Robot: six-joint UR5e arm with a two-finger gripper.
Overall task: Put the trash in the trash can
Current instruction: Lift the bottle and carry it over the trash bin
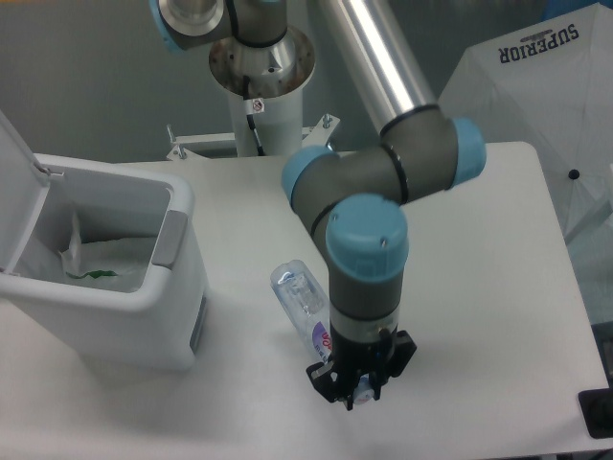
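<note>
The clear crushed bottle (304, 300) with its pink-red label slants up and to the left from my gripper (358, 387). The gripper is shut on the bottle's lower end, where a bit of blue cap shows between the fingers. Wrist and bottle are above the table's front middle, to the right of the trash can (179, 207). The white boxy can has its lid (15, 196) standing open at the left. Inside it, on the white liner, lies the crinkly white packet (93, 265) with a green bit.
The arm's pedestal (261, 105) stands at the table's back edge. A white fabric cover printed SUPERIOR (536, 72) is beyond the right corner. A black object (598, 413) sits at the front right edge of the table (498, 287).
</note>
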